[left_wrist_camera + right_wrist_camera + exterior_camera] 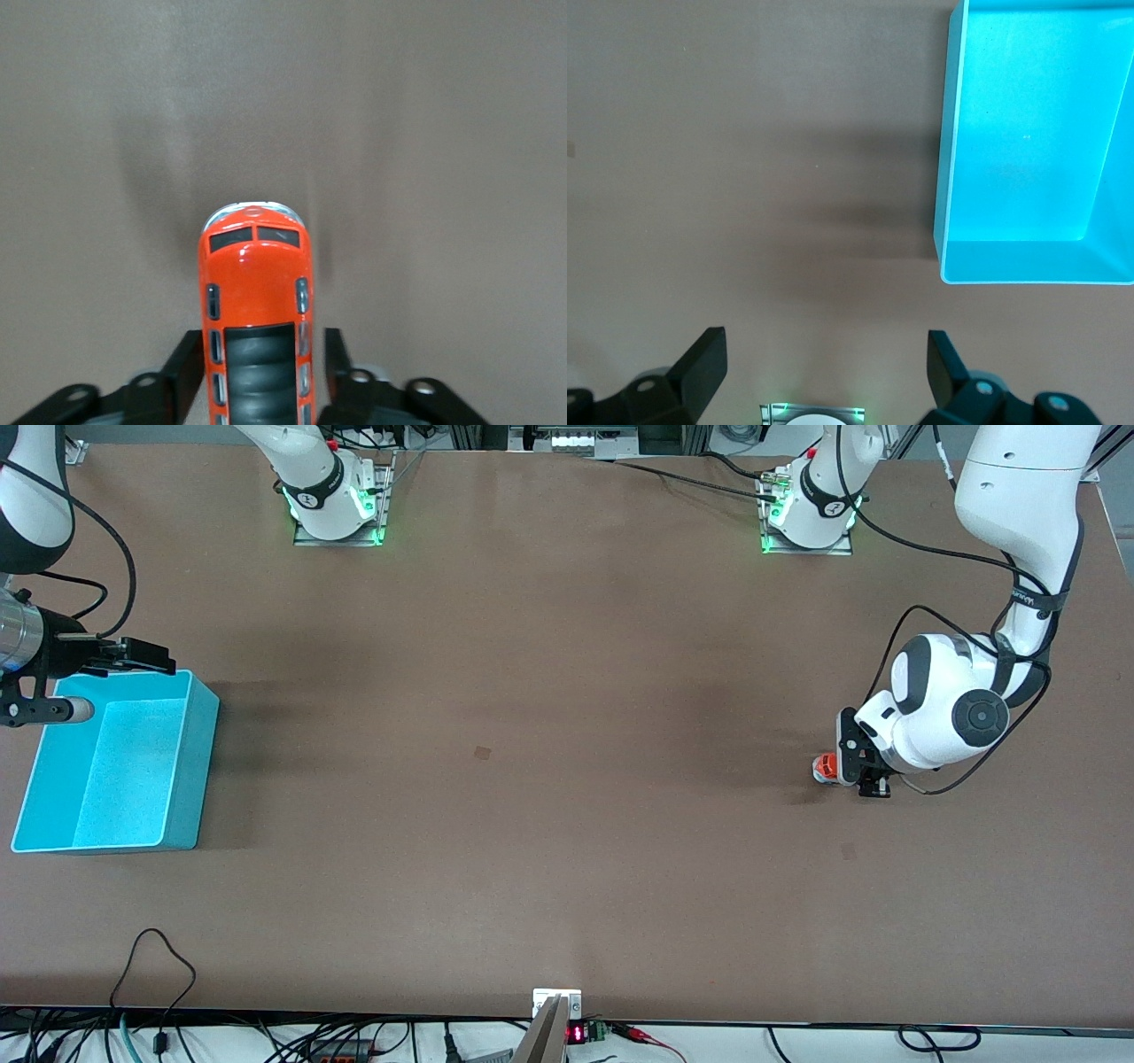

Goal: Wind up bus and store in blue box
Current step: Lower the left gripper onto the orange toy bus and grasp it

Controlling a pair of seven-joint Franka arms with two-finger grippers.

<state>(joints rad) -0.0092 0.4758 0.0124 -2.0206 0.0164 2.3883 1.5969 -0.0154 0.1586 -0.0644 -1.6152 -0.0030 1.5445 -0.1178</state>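
A brown worktop (532, 779) holds two things, set well apart at its two ends. At the left arm's end, about midway between the edge with the robot bases and the edge nearest the front camera, a small orange toy bus (826, 765) stands on the worktop. The left gripper (852, 771) is down at it, its jaws still partly open and closing around both sides of the bus. In the left wrist view the bus (257, 301) shows its orange roof, a black ribbed roof panel and dark windows, with one black finger (182, 372) on each side of its body.

At the right arm's end, the blue box (199, 779) sits on the worktop, open at the top. The right gripper (133, 657) hangs above the box's rim on the robot bases' side, its jaws spread wide with nothing between them. The right wrist view shows the box (1028, 261) with a bare floor.
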